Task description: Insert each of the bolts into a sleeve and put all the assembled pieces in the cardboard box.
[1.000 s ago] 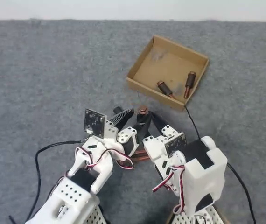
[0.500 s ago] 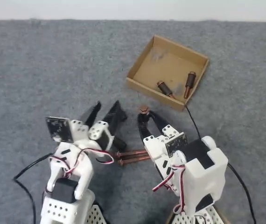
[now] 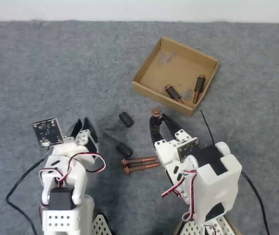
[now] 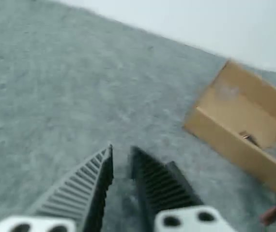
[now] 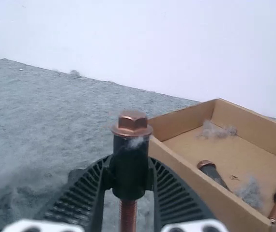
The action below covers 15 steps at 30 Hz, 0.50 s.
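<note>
Now: my R gripper is clamped on a sleeved bolt, upright, just off the cardboard box wall facing the arms. Two assembled pcs lie inside, by that wall. L gripper, jaws a narrow gap apart w/ nothing between, sits well apart from the box. Two loose sleeves and two bare bolts lie on open carpet between it and the box.

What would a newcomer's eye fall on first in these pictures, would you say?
The right end effector grips a sleeved bolt upright just short of the cardboard box, which holds two assembled pieces. Close by, two bare bolts and two loose sleeves lie on the carpet.
</note>
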Available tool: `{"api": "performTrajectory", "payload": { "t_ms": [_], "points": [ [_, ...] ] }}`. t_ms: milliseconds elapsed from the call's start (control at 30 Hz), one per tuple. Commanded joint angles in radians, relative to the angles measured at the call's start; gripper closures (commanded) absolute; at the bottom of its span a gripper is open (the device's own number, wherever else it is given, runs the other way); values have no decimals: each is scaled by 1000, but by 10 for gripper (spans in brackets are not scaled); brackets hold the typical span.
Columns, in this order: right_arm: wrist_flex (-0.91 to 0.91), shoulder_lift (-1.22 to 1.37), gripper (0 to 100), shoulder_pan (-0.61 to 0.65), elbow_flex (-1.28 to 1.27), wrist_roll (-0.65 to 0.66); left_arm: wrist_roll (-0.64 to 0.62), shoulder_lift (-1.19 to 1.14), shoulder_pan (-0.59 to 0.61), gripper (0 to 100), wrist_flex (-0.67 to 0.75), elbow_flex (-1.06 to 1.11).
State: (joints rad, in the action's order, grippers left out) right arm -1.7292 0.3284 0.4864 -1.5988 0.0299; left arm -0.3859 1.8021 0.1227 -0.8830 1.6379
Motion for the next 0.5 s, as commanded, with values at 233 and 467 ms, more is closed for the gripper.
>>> {"api": "performTrajectory", "payload": {
  "t_ms": [233,467],
  "points": [
    [-31,-64,991,-125,232,29,41,5,34,989,-5,48],
    [-22,-64,991,-137,388,235,52,5,34,989,-5,48]
  ]
}}
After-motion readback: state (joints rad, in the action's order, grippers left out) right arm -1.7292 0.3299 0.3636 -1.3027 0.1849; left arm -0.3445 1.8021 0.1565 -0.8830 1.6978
